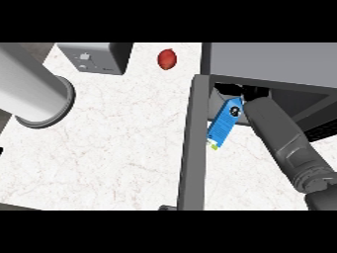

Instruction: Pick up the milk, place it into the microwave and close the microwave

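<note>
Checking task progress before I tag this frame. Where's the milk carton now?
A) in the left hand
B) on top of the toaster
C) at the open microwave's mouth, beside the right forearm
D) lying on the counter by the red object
C: the blue milk carton sits in the opening of the microwave, just inside its open door, with the right hand reaching in past it.

Microwave [280,64] at far right, door [191,143] swung open toward near edge; milk carton [224,123] just inside opening. Toaster [94,57] far left, apple [166,58] between toaster and microwave.
</note>
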Tool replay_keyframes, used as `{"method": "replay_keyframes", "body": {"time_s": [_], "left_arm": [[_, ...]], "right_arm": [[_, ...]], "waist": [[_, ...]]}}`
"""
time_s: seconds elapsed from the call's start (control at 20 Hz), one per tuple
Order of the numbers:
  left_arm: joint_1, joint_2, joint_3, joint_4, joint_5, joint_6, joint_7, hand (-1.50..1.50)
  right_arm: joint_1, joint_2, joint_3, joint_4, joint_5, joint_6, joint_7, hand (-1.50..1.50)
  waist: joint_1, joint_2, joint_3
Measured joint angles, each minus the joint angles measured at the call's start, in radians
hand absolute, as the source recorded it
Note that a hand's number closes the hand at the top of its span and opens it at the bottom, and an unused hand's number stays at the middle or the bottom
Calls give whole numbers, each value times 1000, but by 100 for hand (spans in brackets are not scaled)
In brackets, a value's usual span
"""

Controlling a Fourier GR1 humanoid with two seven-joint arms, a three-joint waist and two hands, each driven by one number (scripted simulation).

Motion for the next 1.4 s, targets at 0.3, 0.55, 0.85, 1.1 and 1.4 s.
{"method": "replay_keyframes", "body": {"time_s": [0.3,0.55,0.85,1.1,1.4], "left_arm": [[13,-10,2,4,-14,-6,-32,-150],[31,-24,-2,-7,-31,-3,-45,-150],[55,-36,1,-8,-44,-6,-65,-150],[86,-53,-5,-28,-57,-9,-75,-150],[121,-76,-25,-81,-71,-10,-52,-150]], "right_arm": [[19,1,-9,-12,-6,25,-19,-150],[34,0,-29,-30,-22,53,-42,-150],[78,-1,-57,-54,-48,140,-103,-150],[132,9,-93,-83,-84,257,-179,-150],[200,60,-124,-118,-122,345,-237,-150]], "waist": [[-12,-6,0],[-27,-14,0],[-48,-22,-1],[-67,-31,-1],[-94,-44,-2]]}}
